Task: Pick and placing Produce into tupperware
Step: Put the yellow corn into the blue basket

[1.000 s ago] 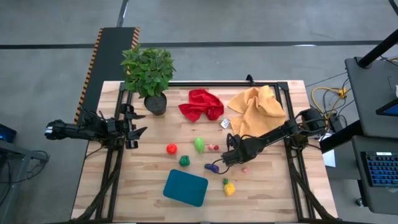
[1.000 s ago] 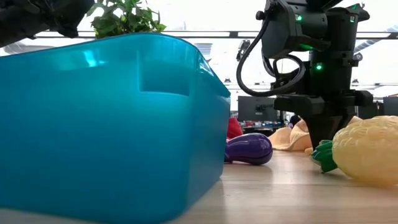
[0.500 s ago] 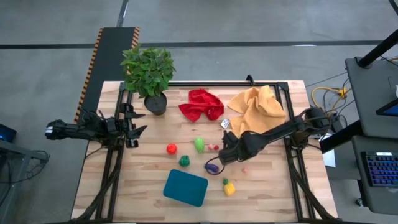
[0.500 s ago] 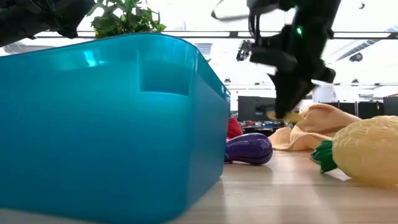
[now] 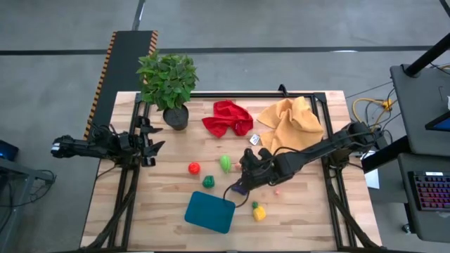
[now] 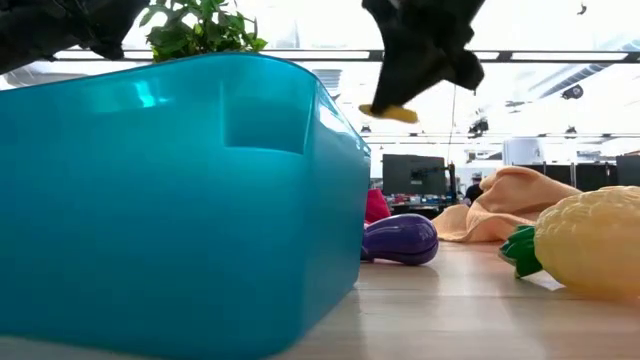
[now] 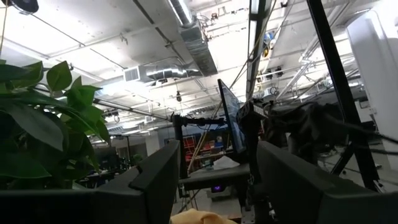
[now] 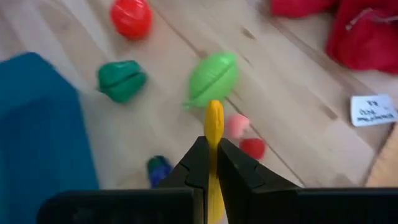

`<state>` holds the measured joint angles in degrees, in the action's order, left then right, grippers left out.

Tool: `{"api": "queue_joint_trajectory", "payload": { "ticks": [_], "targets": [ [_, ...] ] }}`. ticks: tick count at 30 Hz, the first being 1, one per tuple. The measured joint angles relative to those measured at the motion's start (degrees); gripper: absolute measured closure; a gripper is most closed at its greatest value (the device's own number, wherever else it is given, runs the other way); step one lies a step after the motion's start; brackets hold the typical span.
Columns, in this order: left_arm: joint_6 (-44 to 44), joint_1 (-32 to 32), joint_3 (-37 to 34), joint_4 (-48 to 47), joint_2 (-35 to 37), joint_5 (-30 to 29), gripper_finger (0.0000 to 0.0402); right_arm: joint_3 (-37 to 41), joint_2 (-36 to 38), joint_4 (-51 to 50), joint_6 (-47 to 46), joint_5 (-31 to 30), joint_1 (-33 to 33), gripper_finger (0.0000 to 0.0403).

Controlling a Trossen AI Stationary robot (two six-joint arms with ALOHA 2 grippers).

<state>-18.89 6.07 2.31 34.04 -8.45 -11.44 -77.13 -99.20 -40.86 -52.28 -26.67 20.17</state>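
Overhead, the right gripper (image 5: 247,176) hangs above mid-worktop (image 5: 309,218), just beyond the tupperware (image 5: 209,211), which sits near the front edge with bare wood on both sides. Its jaws are pressed onto a thin yellow piece (image 8: 214,134), pinching it along its length so its free end sticks out past the fingertips; in the low view that piece (image 6: 390,113) is well clear of the wood. Beneath it lie the purple piece (image 6: 399,240), light green piece (image 8: 212,79), dark green piece (image 8: 121,79) and red piece (image 8: 131,17). The left gripper (image 5: 150,144) waits at the left edge, jaws spread, near the potted plant (image 5: 167,81).
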Motion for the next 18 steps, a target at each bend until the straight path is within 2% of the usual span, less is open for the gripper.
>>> {"api": "queue_joint_trajectory", "payload": {
  "ticks": [10, 18],
  "targets": [
    [-1.43, 0.02, 0.0, 0.42, 0.07, 0.0, 0.0202, -0.79, 0.0, 14.05, 3.93, -0.46, 4.34, 0.0386],
    [-1.14, 0.0, 0.0, 0.46, -0.02, 0.0, 0.0202, -0.63, -2.12, 21.45, 6.39, -0.6, 6.74, 0.0386]
  ]
}}
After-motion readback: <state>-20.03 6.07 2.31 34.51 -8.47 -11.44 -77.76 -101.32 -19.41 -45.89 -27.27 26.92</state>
